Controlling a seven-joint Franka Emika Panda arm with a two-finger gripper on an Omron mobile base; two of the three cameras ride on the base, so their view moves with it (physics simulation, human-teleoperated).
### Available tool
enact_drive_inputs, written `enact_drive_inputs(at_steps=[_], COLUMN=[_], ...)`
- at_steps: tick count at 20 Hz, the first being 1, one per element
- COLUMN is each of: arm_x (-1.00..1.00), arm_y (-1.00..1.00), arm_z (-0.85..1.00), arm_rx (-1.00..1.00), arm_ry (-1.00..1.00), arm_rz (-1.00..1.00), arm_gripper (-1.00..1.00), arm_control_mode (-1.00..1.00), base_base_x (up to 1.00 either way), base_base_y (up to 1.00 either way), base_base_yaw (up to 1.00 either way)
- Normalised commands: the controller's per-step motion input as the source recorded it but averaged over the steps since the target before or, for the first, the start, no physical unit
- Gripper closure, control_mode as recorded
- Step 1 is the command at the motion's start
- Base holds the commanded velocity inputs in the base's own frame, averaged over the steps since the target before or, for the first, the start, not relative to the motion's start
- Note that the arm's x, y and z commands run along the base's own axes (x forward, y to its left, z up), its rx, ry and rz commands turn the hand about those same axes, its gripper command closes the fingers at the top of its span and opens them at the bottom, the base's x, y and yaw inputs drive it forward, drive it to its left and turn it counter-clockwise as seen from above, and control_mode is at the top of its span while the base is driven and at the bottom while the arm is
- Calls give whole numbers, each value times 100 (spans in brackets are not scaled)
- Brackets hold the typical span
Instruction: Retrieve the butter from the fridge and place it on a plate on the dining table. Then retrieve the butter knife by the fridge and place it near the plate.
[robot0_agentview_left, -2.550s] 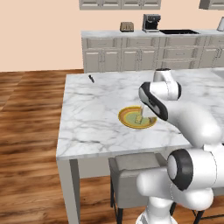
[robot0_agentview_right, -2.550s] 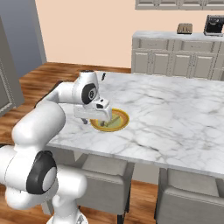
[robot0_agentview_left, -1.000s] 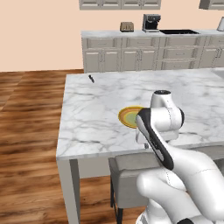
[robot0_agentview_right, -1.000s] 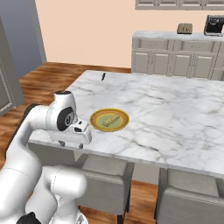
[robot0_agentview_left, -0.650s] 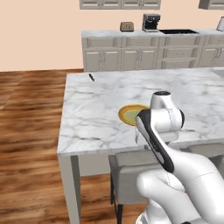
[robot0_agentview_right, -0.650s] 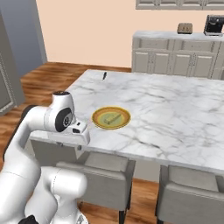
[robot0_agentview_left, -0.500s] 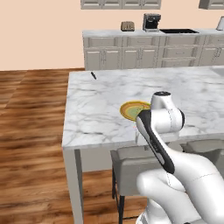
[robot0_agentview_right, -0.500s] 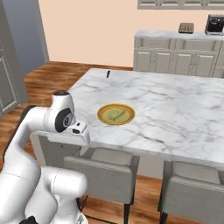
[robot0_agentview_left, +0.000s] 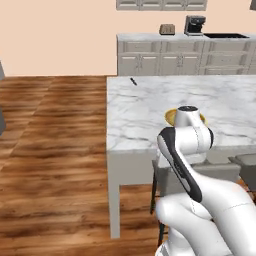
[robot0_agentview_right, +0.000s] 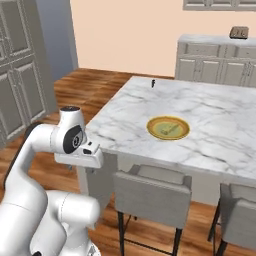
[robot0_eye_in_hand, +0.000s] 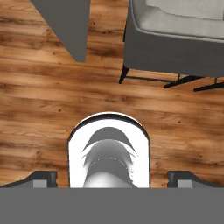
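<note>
End effector (robot0_eye_in_hand: 112, 178) spread wide, empty, pointing straight down at wood floor (robot0_eye_in_hand: 39, 109) beside a grey chair (robot0_eye_in_hand: 175, 41); sits off the near edge of the tabletop (robot0_agentview_right: 225, 130), tucked close to the robot body.

Plate (robot0_agentview_right: 168, 127) on the marble tabletop, a short way in from the near edge, with the butter (robot0_agentview_right: 170, 130) lying on it as a small pale stick. Well apart from the end effector, up and across the table edge. In the left base view the plate (robot0_agentview_left: 170, 116) is mostly hidden behind the arm.

Butter knife (robot0_agentview_left: 133, 81) near the far left corner of the tabletop, small and dark, far from plate and far from end effector; also seen as a dark speck (robot0_agentview_right: 153, 83) in the right base view.

Open marble all round the plate. Two chairs pushed in along the near edge. Wide bare floor left of the table; grey cabinets (robot0_agentview_right: 20, 60) further left.

Versus half a second ago: whole scene shifted sideways in both base views, so camera moved with the base, not the objects. Plate, butter, knife unchanged on the tabletop. Arm pose unchanged, end effector as wide as before.
</note>
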Motion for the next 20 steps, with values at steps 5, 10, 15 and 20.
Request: enact_drive_inputs(at_steps=[5,10,15,20], arm_x=[0,0,0,0], arm_y=[0,0,0,0], arm_z=[0,0,0,0], arm_rx=[0,0,0,0], arm_ry=[0,0,0,0], arm_rz=[0,0,0,0], arm_gripper=[-100,-100,-100,-100], arm_control_mode=[100,100,100,100], base_base_x=[0,0,1,4], base_base_y=[100,100,91,57], base_base_yaw=[2,-4,-30,-48])
